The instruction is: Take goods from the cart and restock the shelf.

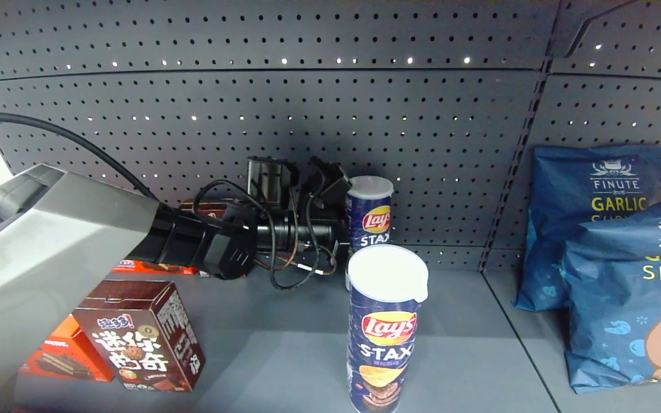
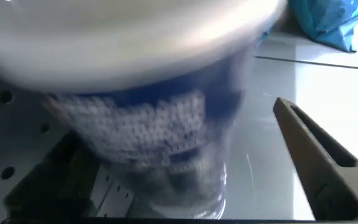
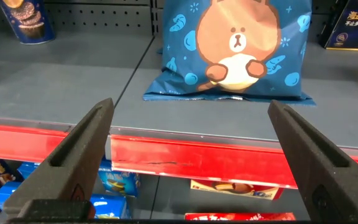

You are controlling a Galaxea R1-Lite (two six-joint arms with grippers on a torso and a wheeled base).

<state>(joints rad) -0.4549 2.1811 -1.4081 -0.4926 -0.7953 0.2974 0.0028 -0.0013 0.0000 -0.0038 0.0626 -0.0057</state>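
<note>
shelf restock in progress: at the head view's eight o'clock a brown biscuit box [image 1: 138, 335] stands on the grey shelf [image 1: 284, 344], with orange boxes [image 1: 63, 358] just beside it towards nine o'clock. your left arm [image 1: 193, 238] stretches from nine o'clock towards the pegboard back wall [image 1: 330, 115]. there the left gripper [image 2: 173, 124] straddles the rear chip can [image 1: 369, 212]. its fingers [image 2: 316, 155] are parted, and the wrist view shows a gap between one finger and the can wall, so it appears to clasp nothing.

the can stands upright at the back of the shelf, at twelve o'clock of the front chip can [image 1: 387, 327], which is also upright. at three o'clock two blue snack bags [image 1: 634, 298] lean against the wall, well apart from the cans.

the right gripper [image 3: 191, 155] has its jaws spread wide with nothing between them. it faces a bear-printed bag [image 3: 232, 50] on a shelf edged by a red strip [image 3: 197, 158].

judged from this, the can placement looks all but done: the left arm has only to draw clear. bare shelf remains between the boxes and the cans. how much stock waits in the cart cannot be told.
</note>
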